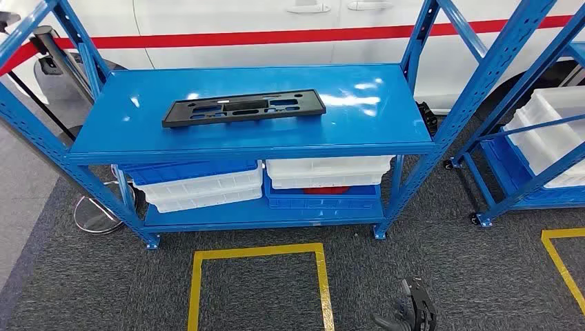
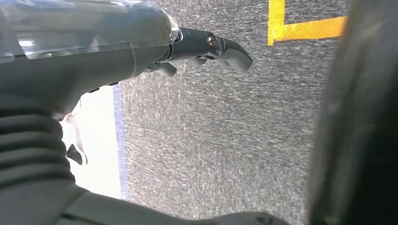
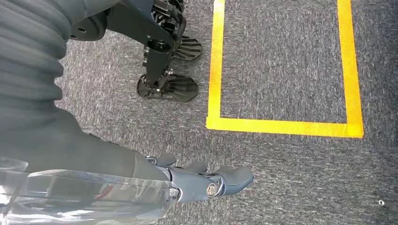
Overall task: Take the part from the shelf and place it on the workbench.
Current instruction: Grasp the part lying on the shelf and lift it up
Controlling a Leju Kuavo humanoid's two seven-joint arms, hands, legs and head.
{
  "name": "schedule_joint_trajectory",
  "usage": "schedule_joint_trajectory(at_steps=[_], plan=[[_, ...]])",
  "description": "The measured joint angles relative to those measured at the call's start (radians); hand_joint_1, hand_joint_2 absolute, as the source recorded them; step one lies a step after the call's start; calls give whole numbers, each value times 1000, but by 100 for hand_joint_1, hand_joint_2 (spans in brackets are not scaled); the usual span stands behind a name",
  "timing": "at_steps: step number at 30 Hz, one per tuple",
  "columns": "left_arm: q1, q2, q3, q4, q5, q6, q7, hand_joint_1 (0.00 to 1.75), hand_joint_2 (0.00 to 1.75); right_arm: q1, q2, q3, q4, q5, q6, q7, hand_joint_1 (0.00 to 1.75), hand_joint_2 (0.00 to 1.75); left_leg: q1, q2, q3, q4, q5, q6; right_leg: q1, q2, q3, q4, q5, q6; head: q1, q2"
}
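While both arms hang low, a blue shelf (image 1: 248, 145) is seen in the head view in front of a white vehicle with a red stripe (image 1: 276, 33), and a second blue rack (image 1: 531, 138) holding white bins is seen at the right edge. On the top board of the shelf, one black part (image 1: 243, 108) is laid flat, its long axis running left to right across the board, with the right end tilted slightly away. On the lower board, white bins and two blue bins (image 1: 200, 181) are stacked in two piles. One full yellow floor square (image 1: 259, 276) is marked on the grey carpet before the shelf, and the corner of another is seen at the right. The right hand (image 3: 206, 180) is shown by the right wrist view with fingers extended and nothing held, above the carpet near yellow tape. The left hand (image 2: 206, 49) is shown by the left wrist view, likewise empty with fingers uncurled.
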Motion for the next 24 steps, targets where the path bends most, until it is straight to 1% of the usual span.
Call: schedule_joint_trajectory(at_steps=[24], plan=[[-1,-6,0,0,0,0,-2,0,175,0,0,0,0,0,0,0,0,175,0,0,0,0,0,0,0,0,0,0,0,0,0,0]])
